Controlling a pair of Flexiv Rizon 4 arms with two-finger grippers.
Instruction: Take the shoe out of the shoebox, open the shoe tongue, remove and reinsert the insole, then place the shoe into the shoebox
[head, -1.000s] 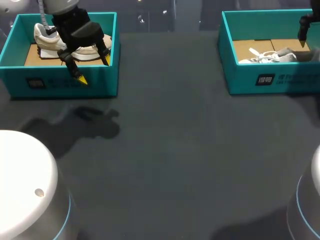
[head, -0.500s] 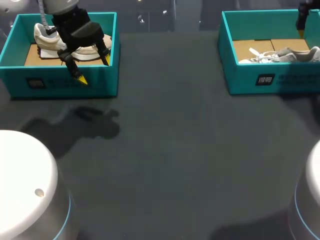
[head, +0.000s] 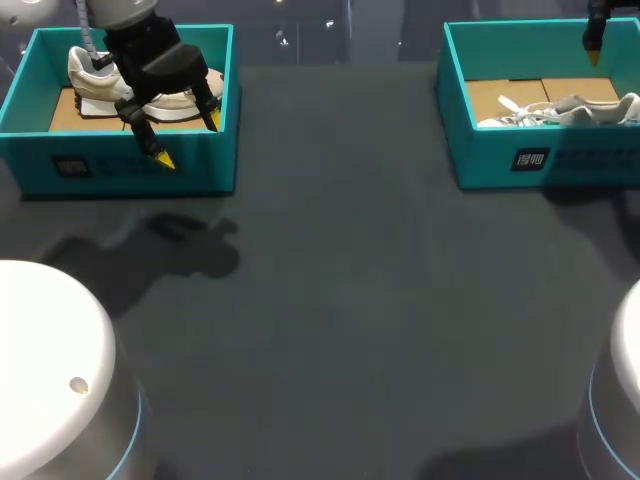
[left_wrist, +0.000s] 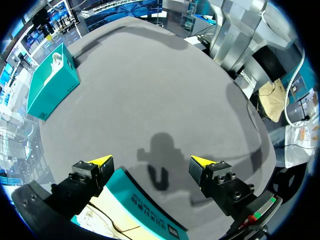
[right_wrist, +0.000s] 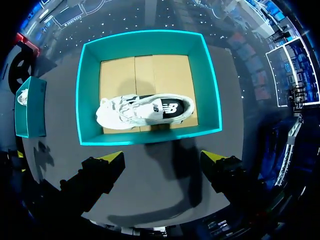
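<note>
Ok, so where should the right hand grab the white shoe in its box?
Straight down from above, since the box walls block every side. The shoe lies on its sole along the wall nearest the right hand, so probably pinch the heel collar, one finger inside the opening, away from the loose laces.

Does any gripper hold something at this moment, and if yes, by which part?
Nothing is held. The left gripper is open over the left shoebox, and the right gripper is open above the right shoebox, where the white shoe lies.
</note>
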